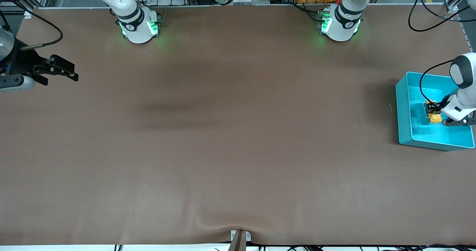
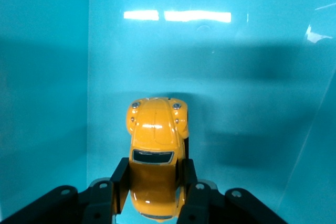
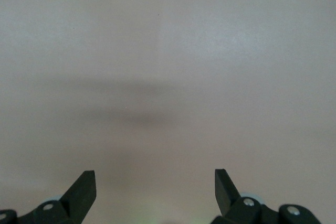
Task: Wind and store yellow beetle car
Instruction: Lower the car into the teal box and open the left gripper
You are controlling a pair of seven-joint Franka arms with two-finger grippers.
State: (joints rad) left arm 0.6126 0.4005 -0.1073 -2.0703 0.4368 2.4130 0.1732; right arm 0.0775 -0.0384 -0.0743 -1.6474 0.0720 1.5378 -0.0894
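Left hand (image 2: 155, 195) grips yellow beetle car (image 2: 156, 150) inside bin (image 1: 403, 109).

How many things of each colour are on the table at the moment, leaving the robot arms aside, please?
Yellow: 1, the yellow beetle car, held inside the bin by the shut left gripper.
Turquoise: 1, the bin, at the left arm's end of the table.
Total: 2.
The right gripper waits open over bare table at the right arm's end.
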